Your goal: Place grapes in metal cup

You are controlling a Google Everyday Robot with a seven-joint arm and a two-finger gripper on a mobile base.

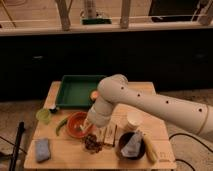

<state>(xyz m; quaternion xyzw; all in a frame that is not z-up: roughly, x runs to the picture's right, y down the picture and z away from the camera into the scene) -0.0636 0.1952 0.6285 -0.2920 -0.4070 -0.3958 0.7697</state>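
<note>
The grapes (92, 143) lie as a dark lumpy cluster just in front of the red bowl (76, 125) and touching or nearly touching its near rim. The metal cup cannot be made out with any certainty; the spot where the grapes sit is too dark to tell whether a cup lies under them. The gripper (96, 131) hangs right above the grapes, beside the red bowl's right edge, and whether its jaws are parted or closed, or have hold of anything, cannot be told, since the thick white arm (150, 102) covers most of it.

Left of the red bowl, a green pepper (61, 125) lies against the rim, and a pale green cup (43, 116) stands farther left near the table's edge. Behind the bowl sits a green tray (72, 92), with an orange fruit (94, 95) at its right side. In front and to the left of the bowl lies a blue-grey sponge (42, 149). To the right of the bowl stand a white cup (133, 121) and a dark bowl (131, 145) holding something pale grey, with a yellow banana (149, 148) just to the right of it.
</note>
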